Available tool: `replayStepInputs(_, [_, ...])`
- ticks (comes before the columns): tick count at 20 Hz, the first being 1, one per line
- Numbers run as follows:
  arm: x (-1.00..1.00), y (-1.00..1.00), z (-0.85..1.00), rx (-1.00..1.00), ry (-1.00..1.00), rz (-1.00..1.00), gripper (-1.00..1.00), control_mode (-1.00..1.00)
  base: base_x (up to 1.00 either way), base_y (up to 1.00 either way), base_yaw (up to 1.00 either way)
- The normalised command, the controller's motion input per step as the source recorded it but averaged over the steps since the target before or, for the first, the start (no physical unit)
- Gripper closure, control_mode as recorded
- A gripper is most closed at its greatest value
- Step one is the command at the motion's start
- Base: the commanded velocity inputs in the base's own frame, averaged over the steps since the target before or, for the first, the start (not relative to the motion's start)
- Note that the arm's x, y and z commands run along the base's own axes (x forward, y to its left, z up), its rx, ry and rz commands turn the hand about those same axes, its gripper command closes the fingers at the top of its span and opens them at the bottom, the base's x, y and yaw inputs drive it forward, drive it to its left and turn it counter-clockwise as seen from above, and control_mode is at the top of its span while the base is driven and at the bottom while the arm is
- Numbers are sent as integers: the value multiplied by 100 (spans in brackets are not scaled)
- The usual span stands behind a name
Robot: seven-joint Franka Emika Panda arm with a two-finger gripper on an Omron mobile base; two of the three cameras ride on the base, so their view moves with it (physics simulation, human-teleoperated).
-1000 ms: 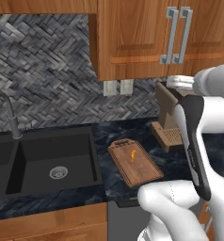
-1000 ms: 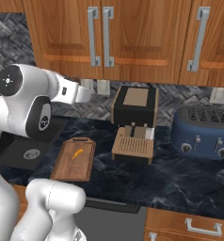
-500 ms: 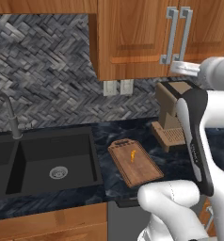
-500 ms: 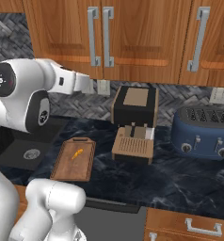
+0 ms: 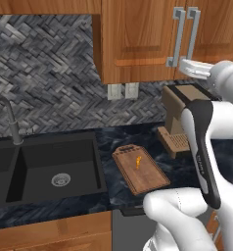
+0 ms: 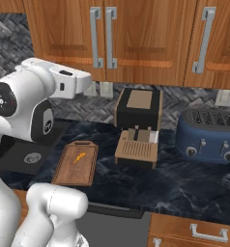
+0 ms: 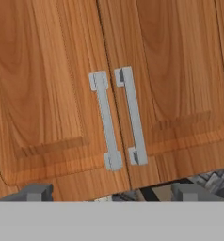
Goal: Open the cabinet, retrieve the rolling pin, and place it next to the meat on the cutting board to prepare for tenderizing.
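At the cabinet's lower edge, the gripper [image 7: 107, 192] sits with jaws spread wide and nothing between them. Both fingertips [image 7: 36, 192] show at 6 o'clock in the hand view, aimed up at the paired doors.

From the hand, the two grey bar handles [image 7: 107, 120] sit near the centre of the view, side by side across the door seam and tilted a bit because the camera is rolled. Both doors are shut, so the cabinet [image 5: 138, 39] is still closed and the rolling pin can't be seen; I judge it's inside.

In the left base view the hand is near 2 o'clock, just beside the bottom of the handles but apart from them.

Lower down on the dark counter, the cutting board [image 6: 77, 163] lies flat at roughly 7 o'clock in the right base view, with the meat [image 6: 79, 157], a small orange sliver, resting near its middle. A coffee machine with a slotted drip tray stands just to the board's right, and a blue toaster [image 6: 208, 136] well apart at 3 o'clock. The sink [image 5: 45, 166] is on the board's other side.

Step in hand: approach to the door handle, first stage only. Next move needs the hand lifted to straddle one bar, jaws closed on it, then a pull outward along the hinge arc. Risk: catching both bars, they're close together.
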Motion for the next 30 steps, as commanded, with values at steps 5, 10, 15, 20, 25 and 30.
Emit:
replayStepInputs(5, [0, 0, 0, 0, -1, 0, -100, -100, 0, 0, 0])
replayStepInputs(10, [0, 0, 0, 0, 0, 0, -100, -100, 0, 0, 0])
replayStepInputs(15, [0, 0, 0, 0, -2, 0, -100, -100, 0, 0, 0])
replayStepInputs(20, [0, 0, 0, 0, 0, 0, -100, -100, 0, 0, 0])
replayStepInputs(25, [8, 0, 0, 0, 2, 0, -100, -100, 0, 0, 0])
replayStepInputs(30, [32, 0, 0, 0, 5, 1, -100, -100, 0, 0, 0])
